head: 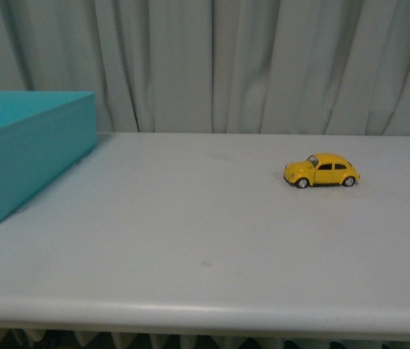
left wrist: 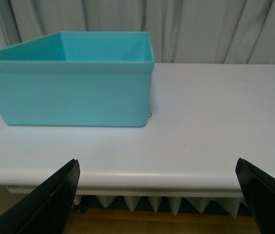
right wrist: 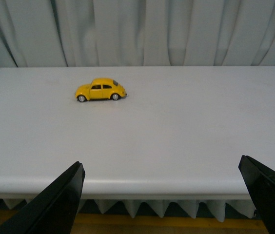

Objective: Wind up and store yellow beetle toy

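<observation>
The yellow beetle toy (head: 322, 171) stands upright on its four wheels on the pale counter (head: 190, 240), in the right half as the robot faces it and nearer the far edge than the near one; it is side-on to the front camera, its nose turned toward the robot's left. Nothing touches it; bare counter lies all round it. A teal bin (head: 23, 156) with an open top sits at the far left of the counter, well apart from the toy; only part of it shows in the front view (its inner floor is hidden from every camera, so its contents cannot be told). A pleated grey curtain (head: 263, 65) hangs behind the counter.

The left claw (left wrist: 157, 163) is released, its two dark fingers (left wrist: 54, 200) spread wide with nothing between them; it hangs off the near edge of the counter, facing the bin, which stands close ahead of it. The right claw (right wrist: 162, 161) is likewise released and holds nothing, its fingers (right wrist: 54, 204) wide apart; it too hangs off the near edge, and the toy sits well ahead of it on the counter, outside the span of the fingers.
</observation>
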Tool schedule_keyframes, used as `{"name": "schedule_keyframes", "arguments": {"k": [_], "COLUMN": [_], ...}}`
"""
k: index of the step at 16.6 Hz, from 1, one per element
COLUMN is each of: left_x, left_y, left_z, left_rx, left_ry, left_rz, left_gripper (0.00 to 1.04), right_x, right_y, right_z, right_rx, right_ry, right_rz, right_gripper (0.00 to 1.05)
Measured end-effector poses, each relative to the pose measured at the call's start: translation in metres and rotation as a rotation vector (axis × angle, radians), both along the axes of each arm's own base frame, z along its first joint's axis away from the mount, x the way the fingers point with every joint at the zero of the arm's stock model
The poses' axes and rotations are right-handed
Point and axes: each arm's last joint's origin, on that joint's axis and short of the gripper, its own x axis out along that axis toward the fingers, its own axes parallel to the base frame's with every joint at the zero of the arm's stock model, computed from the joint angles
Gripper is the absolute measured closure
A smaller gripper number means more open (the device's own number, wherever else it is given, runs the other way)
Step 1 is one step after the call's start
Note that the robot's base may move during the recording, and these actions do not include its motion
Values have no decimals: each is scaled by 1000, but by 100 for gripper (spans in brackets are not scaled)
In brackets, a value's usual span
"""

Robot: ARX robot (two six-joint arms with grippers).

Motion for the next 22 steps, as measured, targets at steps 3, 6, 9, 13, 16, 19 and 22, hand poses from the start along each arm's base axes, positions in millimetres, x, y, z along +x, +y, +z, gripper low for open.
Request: {"name": "schedule_keyframes", "arguments": {"k": [3, 6, 9, 13, 16, 19, 22], "left_x": [0, 0, 0, 0, 0, 0, 0], "left_y": [0, 0, 0, 0, 0, 0, 0], "left_z": [0, 0, 0, 0, 0, 0, 0], "left_rx": [0, -1, 0, 0, 0, 0, 0], "left_ry": [0, -1, -4, -3, -3, -3, -3], "left_rz": [0, 2, 0, 0, 0, 0, 0], "left_gripper": [7, 7, 7, 7, 7, 7, 7], "right_x": [0, 0, 0, 0, 0, 0, 0], "right_y": [0, 0, 0, 0, 0, 0, 0], "right_z": [0, 0, 0, 0, 0, 0, 0], "right_rx": [0, -1, 2, 2, 2, 2, 2], "right_ry": [0, 1, -3, -1, 0, -1, 0], "right_rz": [0, 0, 0, 0, 0, 0, 0], "right_gripper": [7, 7, 7, 7, 7, 7, 7]}}
